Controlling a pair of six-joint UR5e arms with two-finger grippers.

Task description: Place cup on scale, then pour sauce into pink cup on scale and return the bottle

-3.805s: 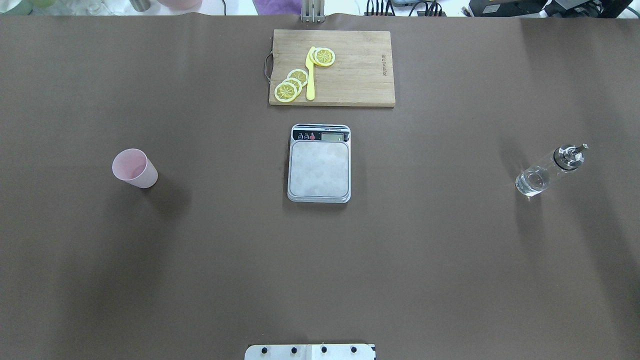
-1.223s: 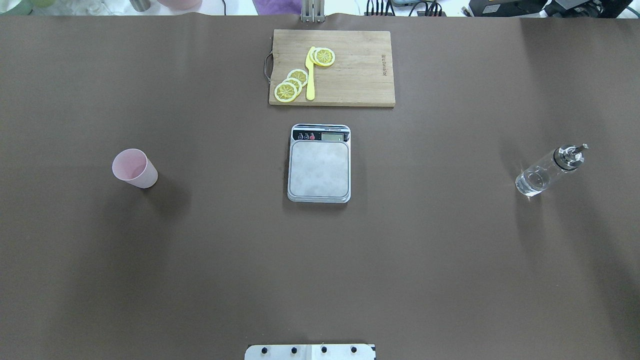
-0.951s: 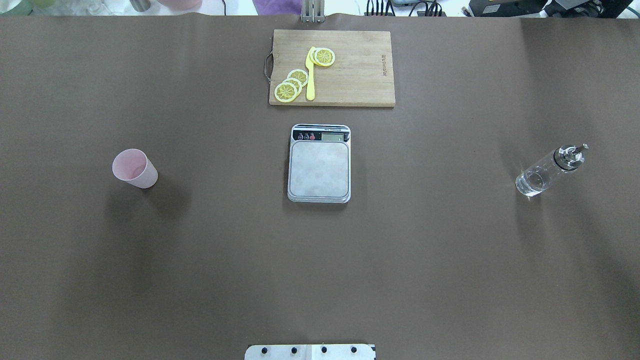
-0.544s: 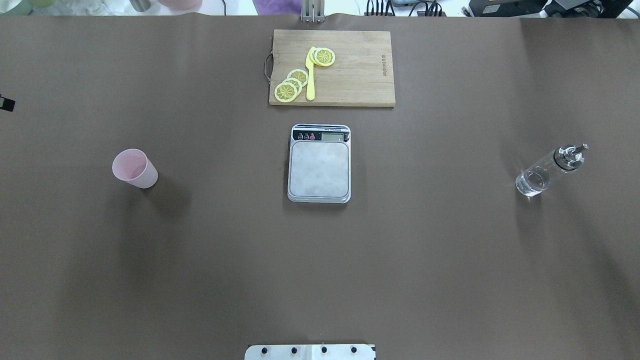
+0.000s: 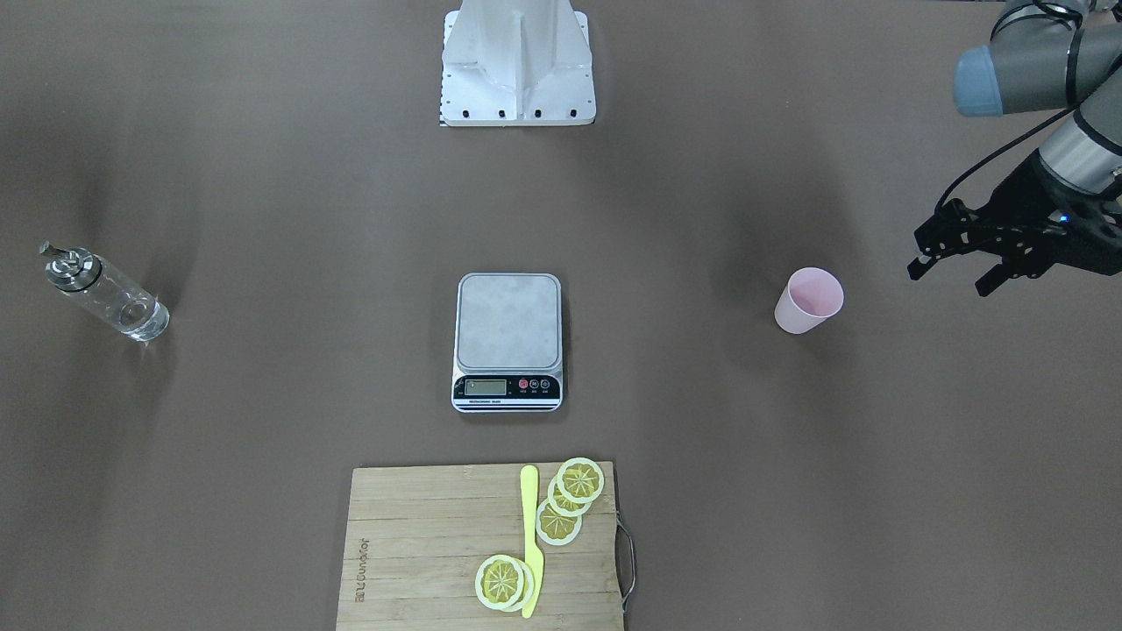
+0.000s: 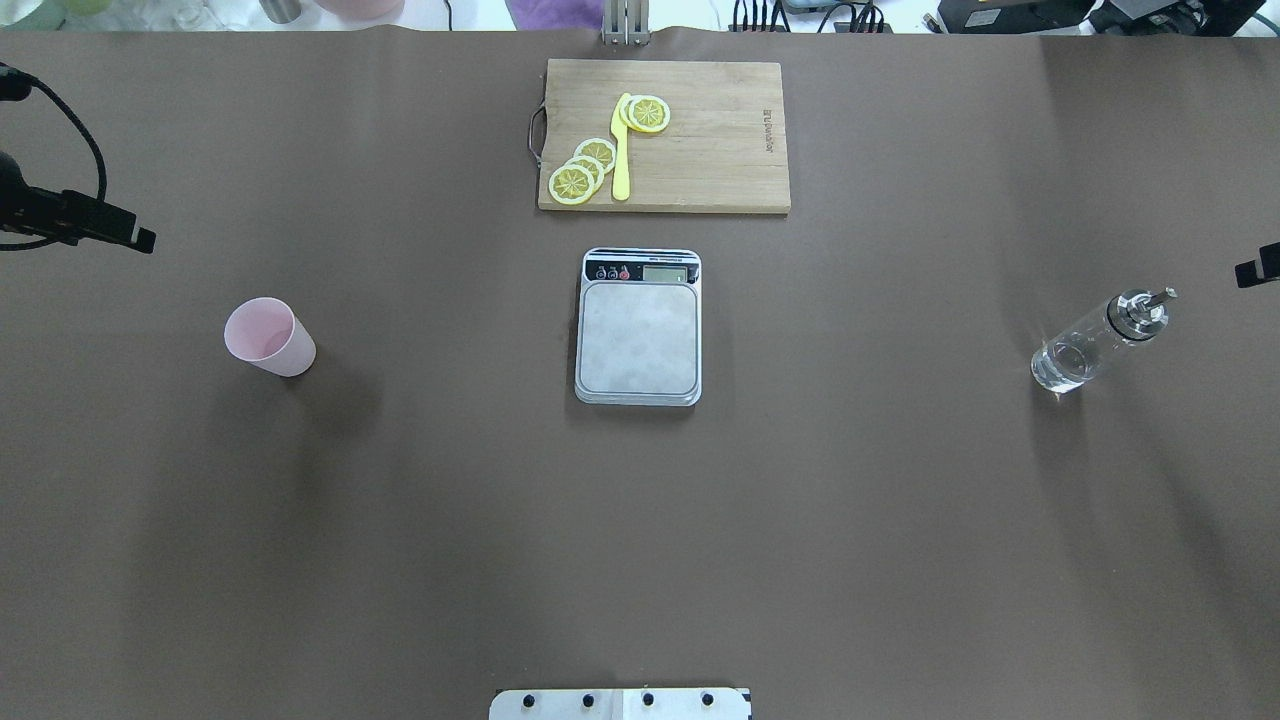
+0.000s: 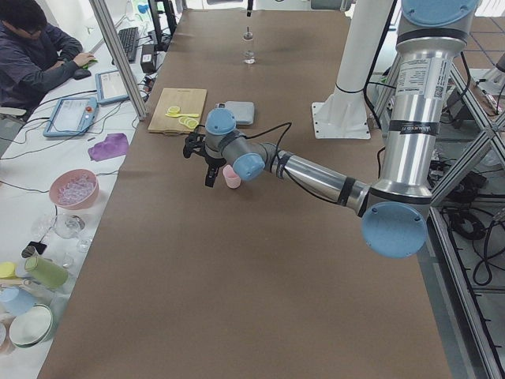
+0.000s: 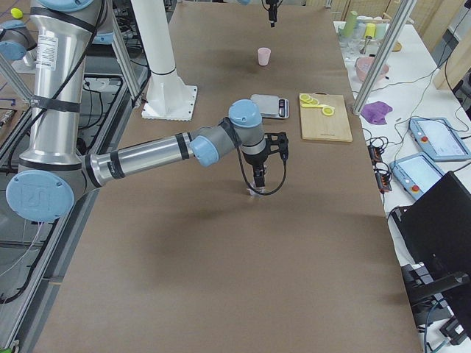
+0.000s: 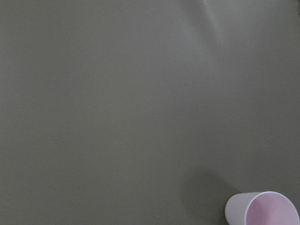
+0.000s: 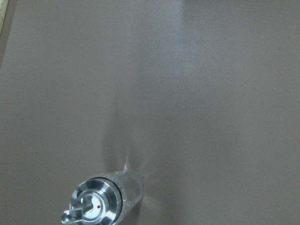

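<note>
Well, the left gripper (image 5: 952, 270) is hanging jaws apart, the cup (image 6: 268, 338) sitting at its four o'clock overhead; probably light, squashy, wanting gentle mid-wall pinching.

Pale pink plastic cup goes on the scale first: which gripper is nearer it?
Left. The left gripper hangs beside the pale pink plastic cup, not touching; the right gripper is across the table by the clear glass bottle.

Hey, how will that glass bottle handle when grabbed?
The bottle looks like smooth clear glass, so probably slippery and breakable if dropped. It stands narrow with a metal cap on top, so a sideways nudge may tip it.
</note>
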